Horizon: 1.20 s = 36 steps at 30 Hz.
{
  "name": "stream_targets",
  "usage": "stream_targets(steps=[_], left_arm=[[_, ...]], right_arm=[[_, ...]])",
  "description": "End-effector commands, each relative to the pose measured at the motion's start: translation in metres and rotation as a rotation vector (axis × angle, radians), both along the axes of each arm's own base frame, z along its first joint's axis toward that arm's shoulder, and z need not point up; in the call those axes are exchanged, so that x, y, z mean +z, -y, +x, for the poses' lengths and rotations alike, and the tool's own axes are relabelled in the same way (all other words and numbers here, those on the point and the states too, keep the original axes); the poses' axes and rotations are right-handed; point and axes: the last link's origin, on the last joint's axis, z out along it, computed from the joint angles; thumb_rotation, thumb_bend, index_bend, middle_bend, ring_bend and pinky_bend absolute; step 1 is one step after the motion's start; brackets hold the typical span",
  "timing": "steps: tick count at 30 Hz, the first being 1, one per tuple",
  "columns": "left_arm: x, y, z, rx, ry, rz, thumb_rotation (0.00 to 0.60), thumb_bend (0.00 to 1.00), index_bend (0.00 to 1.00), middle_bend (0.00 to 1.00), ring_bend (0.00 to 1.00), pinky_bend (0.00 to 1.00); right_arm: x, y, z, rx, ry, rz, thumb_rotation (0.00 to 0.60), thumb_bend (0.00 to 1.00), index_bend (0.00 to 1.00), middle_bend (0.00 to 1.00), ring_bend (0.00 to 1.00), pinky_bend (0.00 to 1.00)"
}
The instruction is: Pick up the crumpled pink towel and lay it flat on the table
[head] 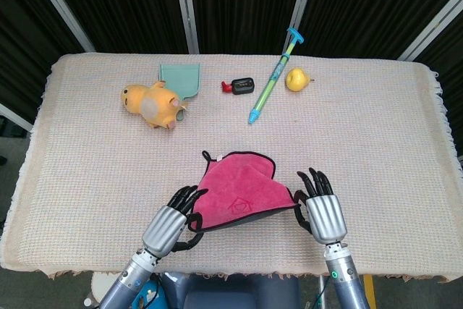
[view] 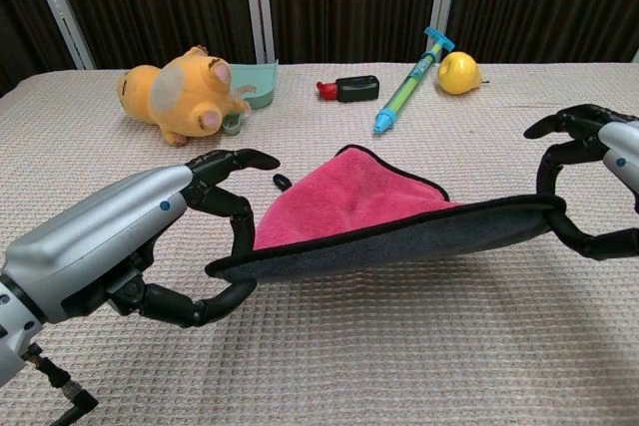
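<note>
- Two hands share the pink towel (head: pixel 242 192) in the head view: the left hand (head: pixel 171 221) pinches its near-left corner and the right hand (head: pixel 321 209) pinches its near-right corner, so the near hem is pulled taut between them while the far part, with its small loop, drapes forward onto the table (head: pixel 376 142).
- Both hands sit low over the near edge of the table, thumb meeting a finger on the hem and the other fingers fanned apart above it; that grip looks chosen to keep the cloth open rather than bunched.
- Well apart at the far side lie a yellow plush toy (head: pixel 152 104), a teal dustpan (head: pixel 181 77), a small red-and-black gadget (head: pixel 239 86), a toy syringe (head: pixel 275 76) and a yellow pear (head: pixel 296 79), none in the way.
- One thing the chest view adds: the near hem hangs clear of the table, dark underside showing, stretched from the left hand (view: pixel 150 241) to the right hand (view: pixel 589 187), while the pink towel (view: pixel 349 202) slopes down away from them to rest on the table (view: pixel 399 346).
- Judged from this, the spreading is nearly done; lowering both corners together should leave it flat.
</note>
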Motion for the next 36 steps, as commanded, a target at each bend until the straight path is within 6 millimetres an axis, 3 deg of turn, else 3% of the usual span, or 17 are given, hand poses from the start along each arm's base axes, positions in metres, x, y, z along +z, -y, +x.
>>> stream_targets(steps=[1, 36], left_arm=[[-0.002, 0.002, -0.001, 0.001, -0.001, -0.009, 0.6, 0.48, 0.63, 0.07, 0.0, 0.07], [-0.016, 0.031, -0.009, -0.02, -0.014, -0.086, 0.6, 0.48, 0.63, 0.07, 0.0, 0.07]], right_arm=[[-0.001, -0.001, -0.002, -0.003, -0.005, 0.008, 0.6, 0.55, 0.58, 0.19, 0.08, 0.1], [-0.011, -0.024, -0.02, -0.04, -0.042, 0.076, 0.6, 0.55, 0.59, 0.19, 0.08, 0.1]])
